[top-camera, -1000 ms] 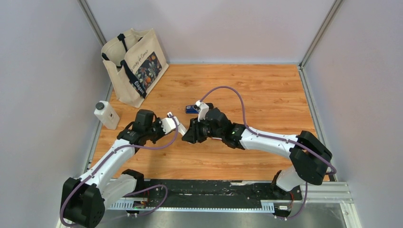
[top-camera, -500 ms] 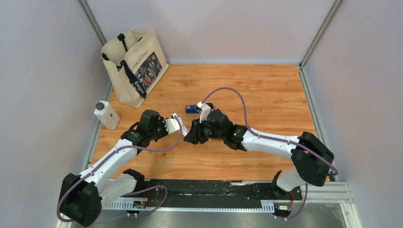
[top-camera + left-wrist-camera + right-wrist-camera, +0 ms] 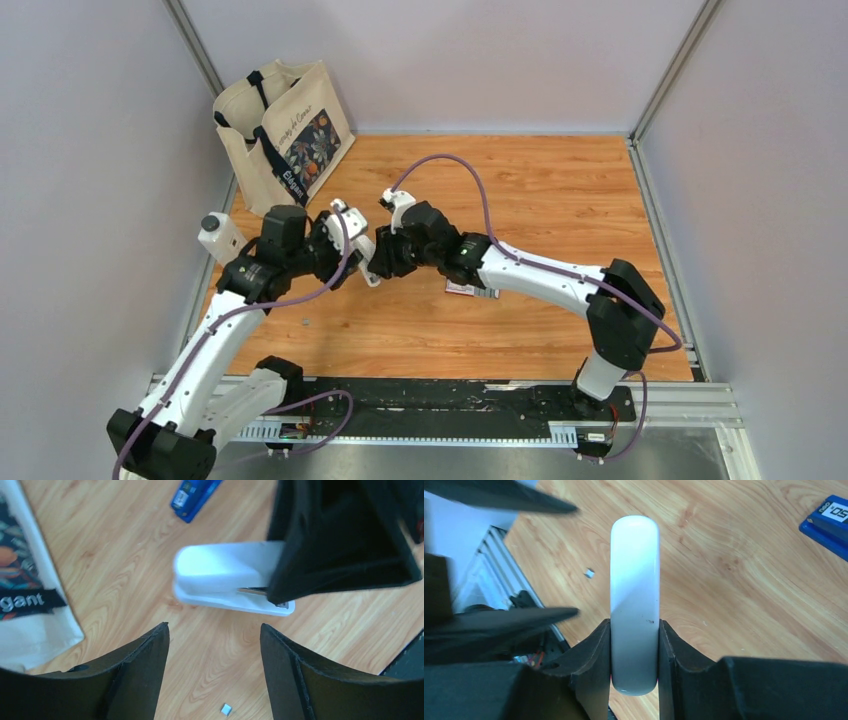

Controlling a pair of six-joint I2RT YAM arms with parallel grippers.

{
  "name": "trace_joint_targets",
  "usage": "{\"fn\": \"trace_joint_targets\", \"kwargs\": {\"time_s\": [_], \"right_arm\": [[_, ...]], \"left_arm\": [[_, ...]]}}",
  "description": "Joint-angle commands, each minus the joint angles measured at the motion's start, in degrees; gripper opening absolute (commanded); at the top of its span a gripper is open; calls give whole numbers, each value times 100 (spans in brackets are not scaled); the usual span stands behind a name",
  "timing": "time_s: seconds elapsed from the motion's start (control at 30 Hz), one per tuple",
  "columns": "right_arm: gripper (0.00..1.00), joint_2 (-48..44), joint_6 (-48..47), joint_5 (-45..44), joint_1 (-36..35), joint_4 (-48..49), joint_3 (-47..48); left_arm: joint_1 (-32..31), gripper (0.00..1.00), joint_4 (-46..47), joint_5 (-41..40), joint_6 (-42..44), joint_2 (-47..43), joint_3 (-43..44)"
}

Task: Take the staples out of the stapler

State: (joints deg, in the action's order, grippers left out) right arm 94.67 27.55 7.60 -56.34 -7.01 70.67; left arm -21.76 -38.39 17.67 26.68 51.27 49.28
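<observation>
The stapler [image 3: 193, 495] lies on the table [image 3: 125, 555], seemingly behind the bar [image 3: 225, 572], bag [image 3: 25, 580] leftward.

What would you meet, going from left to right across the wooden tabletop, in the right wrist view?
small grey scrap → white bar → blue stapler

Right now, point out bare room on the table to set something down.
Bare table: back right, between back wall and right arm; also the near strip between that arm and the black base rail. Crowded: left-centre, where the left gripper meets the right gripper clamping a white bar, by the tote bag and bottle.
</observation>
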Motion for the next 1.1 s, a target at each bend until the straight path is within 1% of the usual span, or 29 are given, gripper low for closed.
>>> {"fn": "trace_joint_targets", "kwargs": {"time_s": [0.0, 0.1, 0.13, 0.17, 0.33, 0.4, 0.53, 0.57, 0.67, 0.7, 0.77, 0.8, 0.83, 0.87, 0.9, 0.93, 1.0, 1.07], "right_arm": [[0, 464, -470, -206, -44, -811, 482], [0, 710, -610, -390, -176, -943, 517], [0, 841, -645, -538, -272, -995, 587], [0, 912, -724, -609, -325, -1074, 631], [0, 1491, -865, -1128, -606, -1390, 1105], [0, 1668, -909, -1199, -659, -1418, 1352], [0, 2246, -927, -1339, -765, -1558, 1914], [0, 2344, -918, -1374, -817, -1610, 2028], [2, 2705, -813, -1594, -914, -1707, 2555], [5, 2810, -769, -1681, -932, -1769, 2818], [6, 3065, -629, -1823, -958, -1953, 3056], [11, 3170, -559, -1849, -949, -1989, 3188], [18, 3197, -497, -1875, -949, -2006, 3207], [29, 3198, -383, -1876, -949, -1980, 3198], [50, 3145, -356, -1850, -949, -1919, 3146], [58, 3101, -338, -1754, -949, -1745, 3006], [69, 2953, -294, -1700, -949, -1620, 2874], [72, 2855, -355, -1630, -941, -1576, 2785]], "left_arm": [[880, 75, 120, 193, -1284, 76, 634], [1331, 75, 235, -8, -1682, 217, 872], [1358, 75, 253, -270, -1701, 217, 899], [1367, 75, 262, -343, -1710, 209, 908], [1429, 75, 122, -387, -1753, 208, 943], [1446, 75, 52, -396, -1762, 226, 978], [1446, 75, -63, -685, -1815, 278, 1093], [1446, 79, -89, -730, -1824, 314, 1128], [1464, 79, -204, -949, -1841, 428, 1260], [1499, 80, -204, -993, -1859, 437, 1277], [1552, 80, -160, -1081, -1894, 402, 1234], [1587, 80, -151, -1099, -1912, 393, 1233], [1596, 81, -168, -1160, -1912, 410, 1216], [1613, 81, -177, -1178, -1938, 428, 1207], [1657, 81, -186, -1178, -1938, 446, 1198], [1675, 82, -195, -1126, -1938, 481, 1172], [1719, 82, -204, -881, -1824, 507, 1102], [1719, 82, -143, -748, -1745, 542, 1014]]}}
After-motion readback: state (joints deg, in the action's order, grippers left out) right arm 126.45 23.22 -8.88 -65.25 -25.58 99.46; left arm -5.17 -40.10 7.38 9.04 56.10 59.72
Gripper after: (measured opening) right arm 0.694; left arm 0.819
